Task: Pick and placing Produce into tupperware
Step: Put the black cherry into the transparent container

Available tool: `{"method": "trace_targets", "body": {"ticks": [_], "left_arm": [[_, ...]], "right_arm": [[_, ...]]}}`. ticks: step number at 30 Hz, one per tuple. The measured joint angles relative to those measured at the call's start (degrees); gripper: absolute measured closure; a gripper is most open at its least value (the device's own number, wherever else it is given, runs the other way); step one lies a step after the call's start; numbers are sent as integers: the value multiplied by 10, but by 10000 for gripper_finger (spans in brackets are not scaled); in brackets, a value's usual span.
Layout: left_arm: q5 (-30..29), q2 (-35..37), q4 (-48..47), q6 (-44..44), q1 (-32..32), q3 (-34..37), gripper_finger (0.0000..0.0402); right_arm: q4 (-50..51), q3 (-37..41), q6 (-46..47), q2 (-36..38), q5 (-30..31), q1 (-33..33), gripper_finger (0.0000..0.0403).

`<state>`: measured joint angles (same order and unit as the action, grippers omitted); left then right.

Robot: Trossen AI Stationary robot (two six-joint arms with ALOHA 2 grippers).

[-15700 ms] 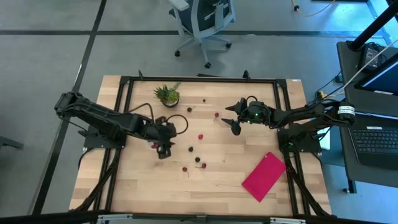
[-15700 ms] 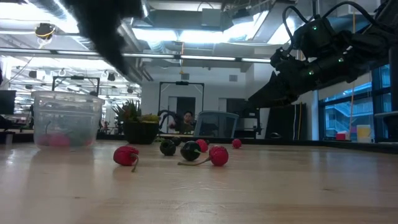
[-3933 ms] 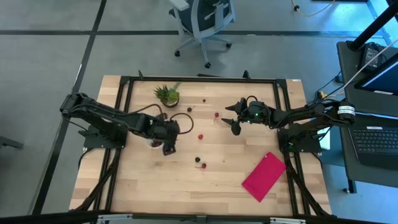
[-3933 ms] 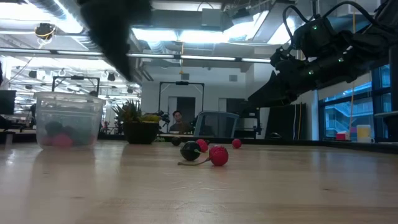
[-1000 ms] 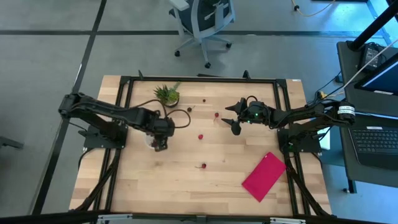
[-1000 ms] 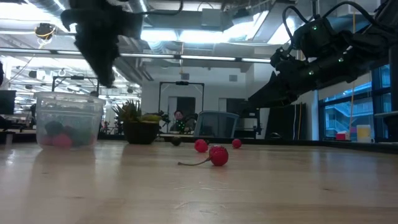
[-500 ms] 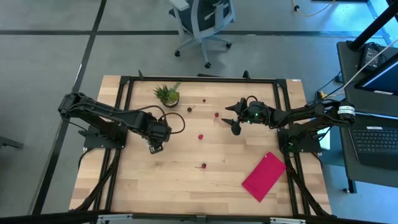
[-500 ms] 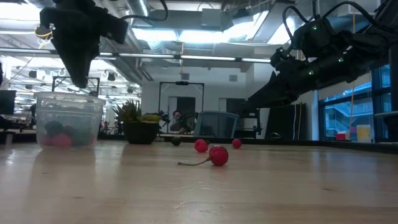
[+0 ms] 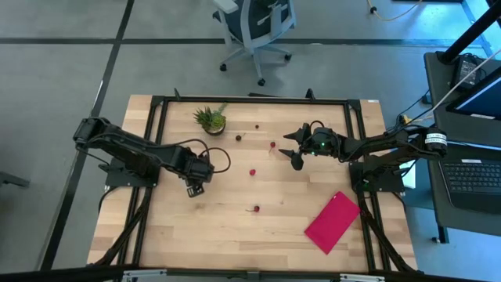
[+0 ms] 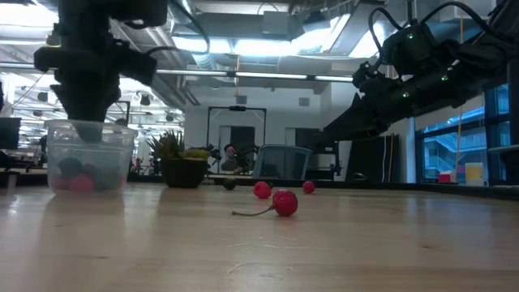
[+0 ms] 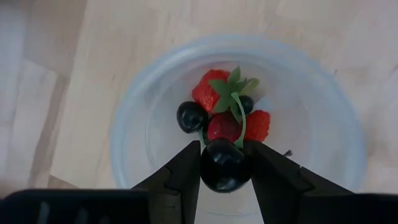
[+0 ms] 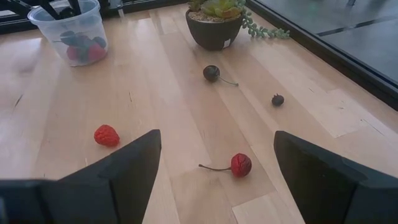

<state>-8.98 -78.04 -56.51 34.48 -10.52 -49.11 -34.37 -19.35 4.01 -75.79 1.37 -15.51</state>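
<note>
The left gripper [image 11: 225, 163] was clamped on a dark berry [image 11: 224, 172] directly above the tupperware [image 11: 323, 112], which held red and dark produce [image 11: 214, 115]. The right gripper [image 12: 214, 163] hung over mid-table, jaws wide apart, empty.

A grey floor [image 9: 70, 63] crossed by dark lines surrounds the wooden table [image 9: 258, 235]. An office chair [image 9: 254, 27] stands at upper centre, a desk with a laptop [image 9: 473, 176] at right. Ceiling lights [image 10: 243, 45] and ducts run overhead; windows [image 10: 454, 150] glow at right.
</note>
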Motion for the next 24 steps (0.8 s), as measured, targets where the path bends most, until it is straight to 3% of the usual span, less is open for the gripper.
{"method": "trace_targets", "body": {"ticks": [19, 24], "left_arm": [[1, 0, 48, 4, 0, 33, 280], [1, 0, 48, 39, 3, 33, 250]], "right_arm": [[0, 0, 0, 0, 0, 0, 89], [0, 0, 0, 0, 0, 0, 89]]}}
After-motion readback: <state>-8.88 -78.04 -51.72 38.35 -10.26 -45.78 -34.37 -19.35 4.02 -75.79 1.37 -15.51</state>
